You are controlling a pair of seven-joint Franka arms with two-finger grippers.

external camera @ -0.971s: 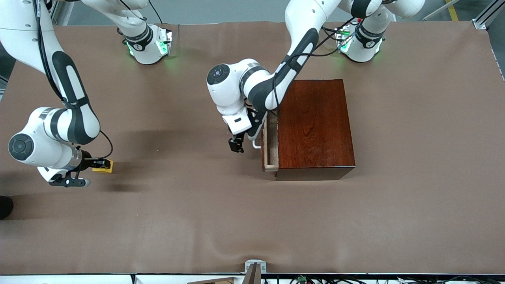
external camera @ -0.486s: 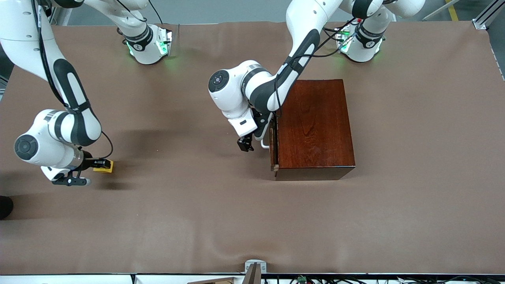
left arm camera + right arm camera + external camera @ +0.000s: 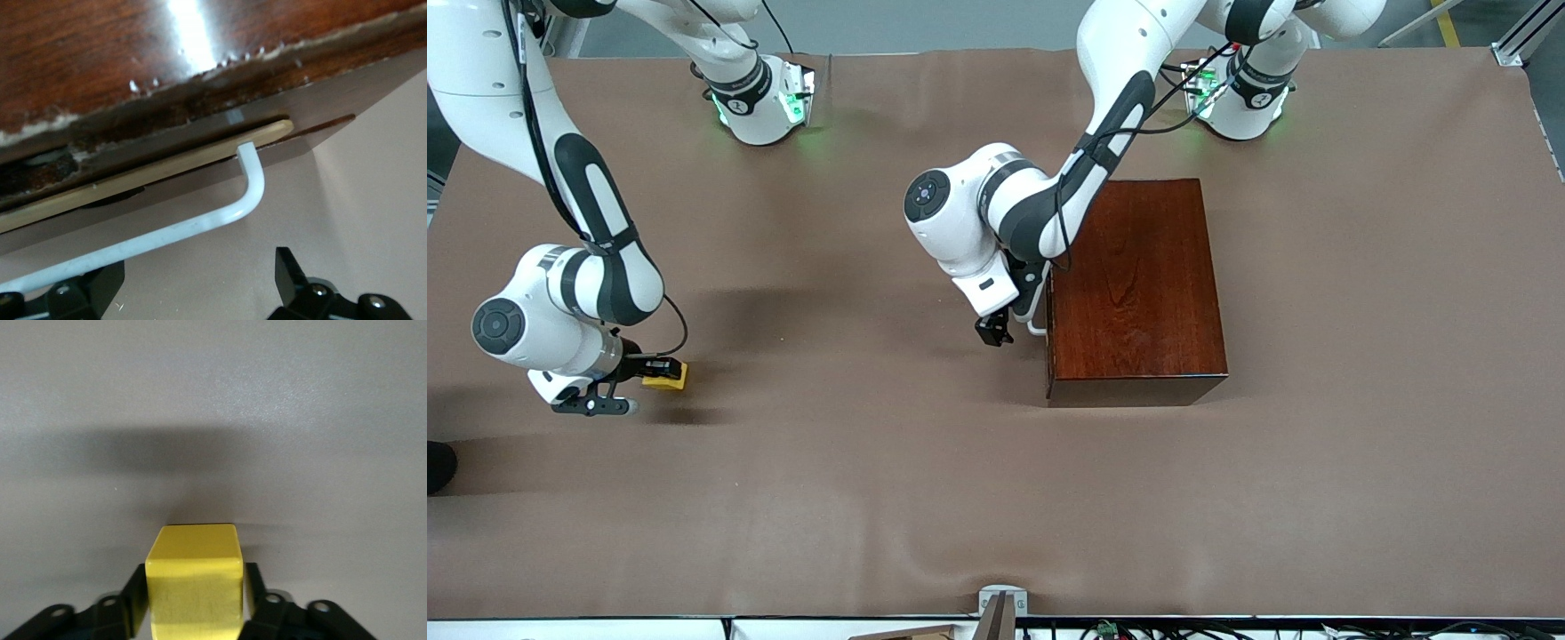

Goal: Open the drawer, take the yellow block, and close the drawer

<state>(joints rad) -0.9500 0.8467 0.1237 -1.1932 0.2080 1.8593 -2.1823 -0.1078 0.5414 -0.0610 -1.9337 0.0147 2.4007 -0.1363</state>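
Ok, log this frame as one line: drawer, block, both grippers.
drawer: shut in box | block: on table, between right gripper fingers | left gripper: open, at handle

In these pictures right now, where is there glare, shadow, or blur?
Left wrist view: a white glare streak on the glossy wooden box; the handle is sharp. Right wrist view: a soft dark shadow on the table above the yellow block. Front view: evenly lit, arm shadows on the table.
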